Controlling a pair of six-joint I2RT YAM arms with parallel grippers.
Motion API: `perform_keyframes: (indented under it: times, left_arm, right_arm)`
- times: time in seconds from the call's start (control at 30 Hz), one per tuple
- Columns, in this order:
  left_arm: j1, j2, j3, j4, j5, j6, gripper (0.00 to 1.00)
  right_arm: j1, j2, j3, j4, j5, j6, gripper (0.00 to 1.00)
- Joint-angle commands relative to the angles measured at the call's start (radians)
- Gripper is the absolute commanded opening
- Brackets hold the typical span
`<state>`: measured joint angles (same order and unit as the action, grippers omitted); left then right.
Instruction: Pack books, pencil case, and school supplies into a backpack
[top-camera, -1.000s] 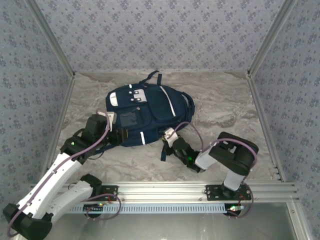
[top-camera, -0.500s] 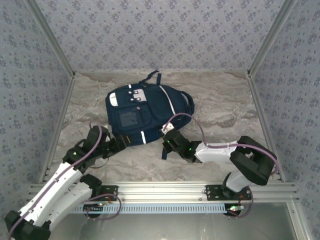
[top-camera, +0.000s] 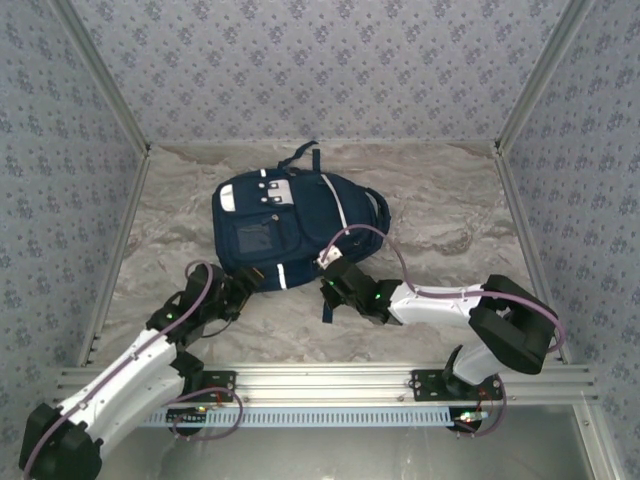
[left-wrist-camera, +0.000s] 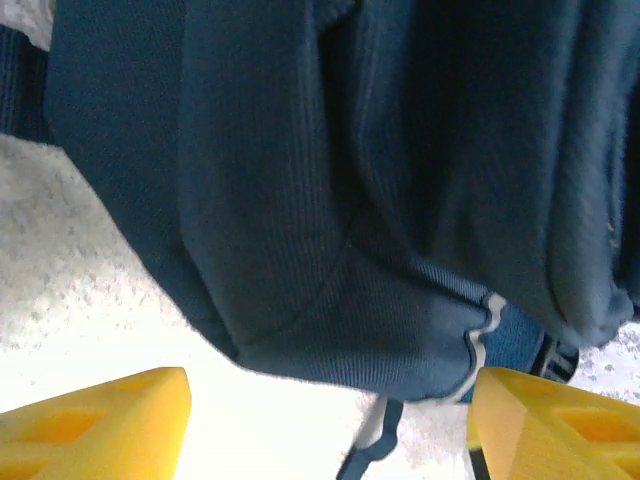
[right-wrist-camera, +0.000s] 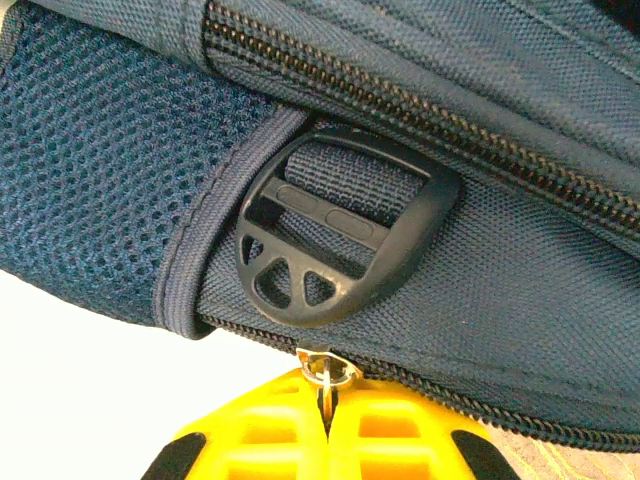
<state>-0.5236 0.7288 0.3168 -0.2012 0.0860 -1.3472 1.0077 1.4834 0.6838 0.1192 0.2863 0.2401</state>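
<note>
The navy backpack (top-camera: 290, 225) lies flat on the marbled table, front pocket up. At its near right edge, my right gripper (top-camera: 332, 283) is shut on the metal zipper pull (right-wrist-camera: 325, 372). The pull is pinched between the yellow fingers (right-wrist-camera: 260, 430), just under a black strap buckle (right-wrist-camera: 340, 235). My left gripper (top-camera: 243, 288) sits at the bag's near left corner. Its yellow fingertips (left-wrist-camera: 100, 420) stand wide apart and open, and the bag's blue fabric (left-wrist-camera: 350, 250) lies just ahead of them, not gripped. The books, pencil case and school supplies are out of view.
A loose dark strap (top-camera: 326, 305) trails from the bag toward the near edge, beside the right wrist. Patterned walls close in the table on three sides, and an aluminium rail (top-camera: 330, 380) runs along the front. Bare marbled surface (top-camera: 450, 220) lies right of the bag.
My left gripper has opened, let go of the bag's corner and come down lower beside it. The right arm has swung its elbow outward, still holding the zipper pull.
</note>
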Motion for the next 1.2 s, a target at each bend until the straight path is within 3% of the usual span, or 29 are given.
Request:
perform_keyframes:
  times: [0.0,0.13,0.3,0.57,0.8,1.17]
  left_arm:
    - [0.0,0.044,-0.007,0.121,-0.035,-0.056,0.72]
    - [-0.001,0.114,0.0,0.141,-0.042,-0.059,0.64]
    - [0.004,0.143,0.045,0.067,-0.093,0.005,0.38]
    - [0.046,0.09,0.05,-0.021,-0.149,0.058,0.13]
    - [0.091,0.07,0.053,-0.063,-0.146,0.095,0.03]
    - [0.164,0.107,0.149,-0.174,-0.154,0.2,0.0]
  right_arm:
    - [0.008,-0.019,0.039,-0.03,-0.036,0.013,0.0]
    - [0.004,-0.027,0.031,-0.039,-0.041,0.016,0.0]
    - [-0.007,-0.019,0.026,-0.072,-0.027,0.013,0.0]
    - [-0.056,-0.019,0.005,-0.154,-0.033,0.047,0.0]
    - [-0.13,-0.003,0.002,-0.203,-0.074,0.085,0.0]
    - [-0.175,0.008,0.041,-0.313,-0.022,0.084,0.0]
